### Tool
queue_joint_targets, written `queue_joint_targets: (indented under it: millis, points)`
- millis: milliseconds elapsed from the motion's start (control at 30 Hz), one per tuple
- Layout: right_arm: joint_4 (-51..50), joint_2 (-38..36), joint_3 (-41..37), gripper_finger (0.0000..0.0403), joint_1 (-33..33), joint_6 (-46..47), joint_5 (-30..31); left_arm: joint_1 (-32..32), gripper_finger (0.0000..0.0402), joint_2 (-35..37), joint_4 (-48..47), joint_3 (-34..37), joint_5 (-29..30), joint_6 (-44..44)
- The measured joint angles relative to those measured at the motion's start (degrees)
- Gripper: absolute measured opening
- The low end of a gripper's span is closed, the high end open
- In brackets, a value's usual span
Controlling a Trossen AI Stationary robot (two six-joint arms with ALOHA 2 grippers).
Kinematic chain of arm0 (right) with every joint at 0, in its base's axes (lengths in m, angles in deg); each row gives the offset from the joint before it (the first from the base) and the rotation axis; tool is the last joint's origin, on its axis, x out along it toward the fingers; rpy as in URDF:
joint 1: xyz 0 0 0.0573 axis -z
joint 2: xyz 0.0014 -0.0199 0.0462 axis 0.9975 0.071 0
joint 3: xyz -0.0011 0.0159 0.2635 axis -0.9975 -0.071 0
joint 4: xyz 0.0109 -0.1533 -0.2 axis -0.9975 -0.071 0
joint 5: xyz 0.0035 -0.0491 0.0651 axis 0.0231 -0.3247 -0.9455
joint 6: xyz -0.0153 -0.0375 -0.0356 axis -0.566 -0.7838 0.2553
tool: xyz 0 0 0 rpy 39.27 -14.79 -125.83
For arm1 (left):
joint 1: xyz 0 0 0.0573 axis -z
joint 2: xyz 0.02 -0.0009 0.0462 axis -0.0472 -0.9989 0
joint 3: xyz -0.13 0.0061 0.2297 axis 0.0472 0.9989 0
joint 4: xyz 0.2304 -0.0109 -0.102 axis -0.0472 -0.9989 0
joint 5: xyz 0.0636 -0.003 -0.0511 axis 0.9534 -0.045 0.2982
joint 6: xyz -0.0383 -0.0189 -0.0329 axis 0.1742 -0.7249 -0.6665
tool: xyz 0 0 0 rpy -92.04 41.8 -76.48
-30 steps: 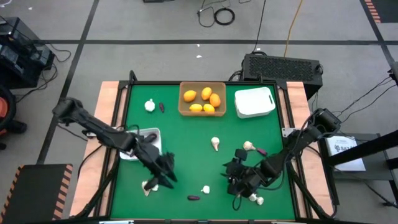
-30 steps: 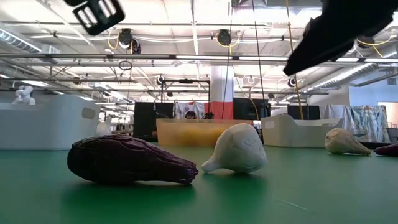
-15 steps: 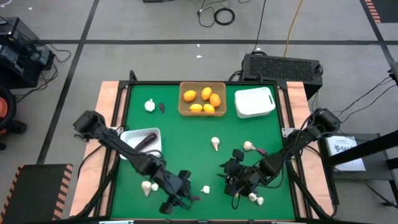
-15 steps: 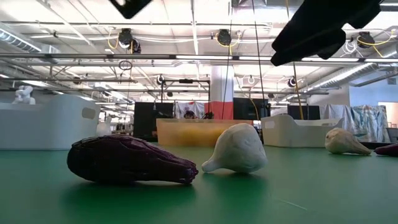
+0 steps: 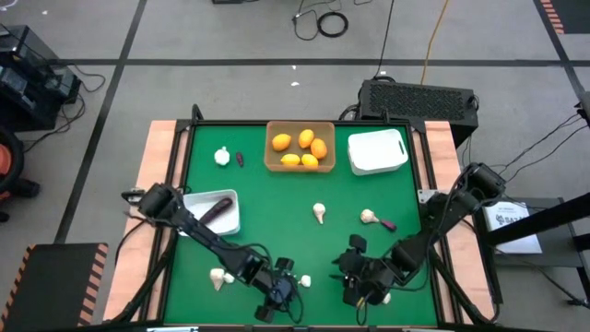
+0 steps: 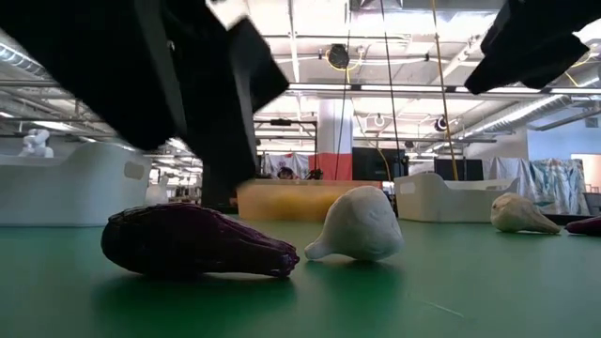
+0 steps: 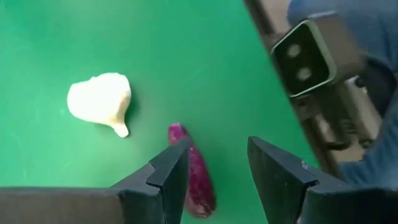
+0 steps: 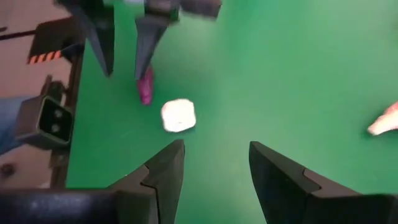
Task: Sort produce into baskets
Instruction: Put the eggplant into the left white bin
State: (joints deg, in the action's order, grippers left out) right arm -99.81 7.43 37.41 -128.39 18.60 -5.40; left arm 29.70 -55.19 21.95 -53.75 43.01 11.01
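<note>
A dark purple piece [image 7: 193, 171] lies on the green table near its near edge, with a whitish garlic bulb [image 7: 99, 99] beside it. My left gripper [image 7: 217, 162] is open just above the purple piece, which shows by one finger; in the high view the gripper [image 5: 281, 293] covers it. My right gripper [image 8: 214, 162] is open and empty to the right of that bulb [image 8: 179, 116], pointing toward it. The tan basket [image 5: 300, 164] holds several orange and yellow fruits. The left white basket [image 5: 230, 198] holds one purple piece. The right white basket [image 5: 378, 152] stands at the far right.
More garlic bulbs lie loose: two at the near left [image 5: 218, 275], two mid-table [image 5: 320, 212] [image 5: 367, 217], one at the far left [image 5: 222, 157]. Small purple pieces lie by the far-left bulb [image 5: 240, 160] and at the right [image 5: 387, 224]. The low camera stands at the near edge.
My left gripper has swung from beside the left white basket toward the table's near edge and right, coming down over the purple piece by the garlic bulb. My right gripper has shifted a little toward the near edge. The produce has stayed in place.
</note>
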Motion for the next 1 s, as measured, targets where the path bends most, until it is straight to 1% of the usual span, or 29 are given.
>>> queue_joint_targets:
  millis: [67,267,433,733,833,1000]
  points:
    - [0.36,-0.02,0.02,0.0171,-0.25,0.04,1.41,0.00,0.0169,-1.01,-0.18,-0.01,0.79,0.02]
    - [0.26,-0.02,0.02,0.0171,-0.42,1.51,1.54,0.00,0.0169,-2.89,-0.44,0.01,2.40,-0.04]
    - [0.23,-0.02,0.00,0.0171,-0.39,1.51,1.60,0.00,0.0169,-2.80,-2.37,-0.01,3.86,-0.04]
    - [0.17,-0.02,0.00,0.0171,-0.39,1.09,1.61,0.00,0.0167,-2.77,-3.96,-0.01,4.09,-0.09]
    - [0.19,-0.02,0.02,0.0171,-0.38,1.09,1.61,0.00,0.0157,-2.75,-4.06,-0.01,3.73,-0.10]
    - [0.19,-0.02,0.02,0.0171,-0.39,1.09,1.61,-0.04,0.0123,-2.75,-4.20,-0.01,3.26,-1.54]
